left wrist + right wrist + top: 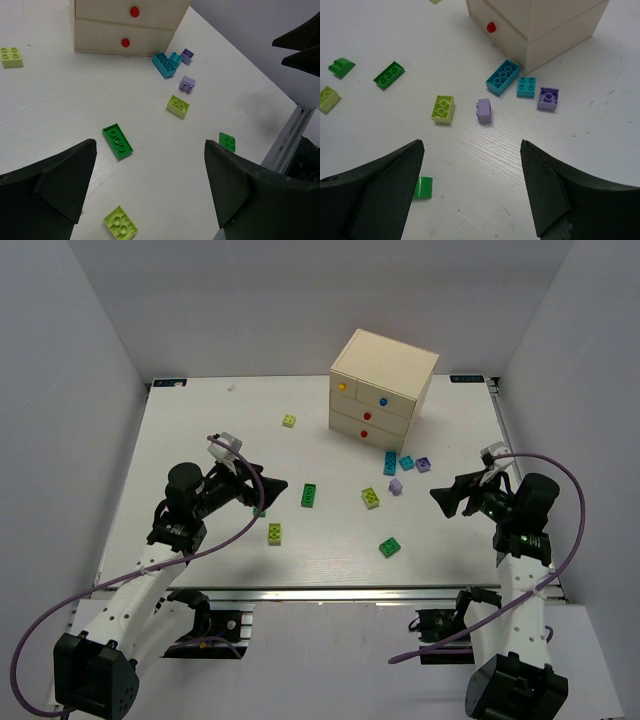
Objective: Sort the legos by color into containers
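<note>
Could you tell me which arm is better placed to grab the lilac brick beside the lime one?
The right: the right claw faces the lilac brick, close by and centred ahead in its wrist view; the left claw sits farther off, nearer the long dark green brick.

Right hand [471, 150] open; teal legos [503, 77] beside chest [560, 35].

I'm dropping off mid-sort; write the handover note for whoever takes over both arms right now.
Left gripper: open, empty, above the table left of centre.
Right gripper: open, empty, above the right side.
Chest at the far side; drawers all look shut.
Two teal bricks and two lilac bricks lie in front of it; three lime bricks and three green bricks are scattered elsewhere.
Done: nothing visibly sorted.
Left: open drawers, sort all ten bricks by color.
</note>
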Robot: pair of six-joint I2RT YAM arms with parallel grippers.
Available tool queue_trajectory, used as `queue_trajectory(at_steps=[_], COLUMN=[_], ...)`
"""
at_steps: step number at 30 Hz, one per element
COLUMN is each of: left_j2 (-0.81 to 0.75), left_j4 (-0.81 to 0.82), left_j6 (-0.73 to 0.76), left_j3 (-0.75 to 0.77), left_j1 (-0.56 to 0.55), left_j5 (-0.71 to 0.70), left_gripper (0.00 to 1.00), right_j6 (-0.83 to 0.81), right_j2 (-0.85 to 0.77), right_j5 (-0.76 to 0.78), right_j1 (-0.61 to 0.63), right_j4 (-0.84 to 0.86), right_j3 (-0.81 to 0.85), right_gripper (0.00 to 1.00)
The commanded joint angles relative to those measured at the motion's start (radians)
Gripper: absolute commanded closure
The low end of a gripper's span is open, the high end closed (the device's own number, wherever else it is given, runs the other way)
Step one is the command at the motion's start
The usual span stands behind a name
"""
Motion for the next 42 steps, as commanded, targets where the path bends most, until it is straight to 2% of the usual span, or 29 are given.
queue_trajectory(at_steps=[1, 8, 11, 14, 16, 19, 22, 26, 34, 38, 39, 42], left_j2=[-0.011, 0.012, 0.022, 0.051, 0.083, 0.095, 0.100, 0.140, 0.247, 0.331, 0.348, 0.416], left_j4=[0.021, 0.051, 0.087, 0.123, 0.119, 0.120, 0.165, 0.197, 0.226, 0.292, 0.320, 0.376], left_j6=[-0.008, -0.053, -0.082, -0.112, -0.122, -0.125, -0.155, -0.197, -0.276, -0.348, -0.370, -0.404], left_j3=[-0.006, -0.011, -0.021, -0.027, -0.020, -0.009, -0.020, -0.018, 0.071, 0.118, 0.123, 0.153], left_j1=[-0.004, -0.004, -0.004, -0.004, -0.004, -0.004, -0.013, -0.013, -0.033, -0.068, -0.068, -0.097], left_j5=[0.001, 0.011, 0.011, 0.028, 0.045, 0.058, 0.042, 0.054, -0.010, -0.062, -0.077, -0.137], left_gripper=[0.02, 0.06, 0.15, 0.31, 0.47, 0.61, 0.63, 0.74, 0.77, 0.67, 0.61, 0.55], right_j6=[-0.175, -0.213, -0.238, -0.261, -0.275, -0.299, -0.313, -0.325, -0.319, -0.301, -0.293, -0.269], right_j2=[-0.011, -0.001, -0.008, -0.019, -0.019, -0.024, -0.030, -0.021, -0.018, -0.007, -0.007, -0.013], right_j5=[-0.051, -0.072, -0.089, -0.117, -0.140, -0.152, -0.158, -0.178, -0.157, -0.131, -0.114, -0.080], right_j1=[-0.003, 0.005, 0.005, 0.011, 0.014, 0.025, 0.028, 0.046, 0.065, 0.072, 0.074, 0.077], right_j4=[-0.023, -0.029, -0.035, -0.035, -0.042, -0.060, -0.060, -0.072, -0.065, -0.063, -0.060, -0.049], right_j3=[-0.010, -0.018, -0.023, -0.030, -0.030, -0.026, -0.032, -0.030, -0.030, -0.023, -0.020, -0.020], right_gripper=[0.18, 0.31, 0.32, 0.30, 0.27, 0.24, 0.23, 0.23, 0.23, 0.25, 0.25, 0.27])
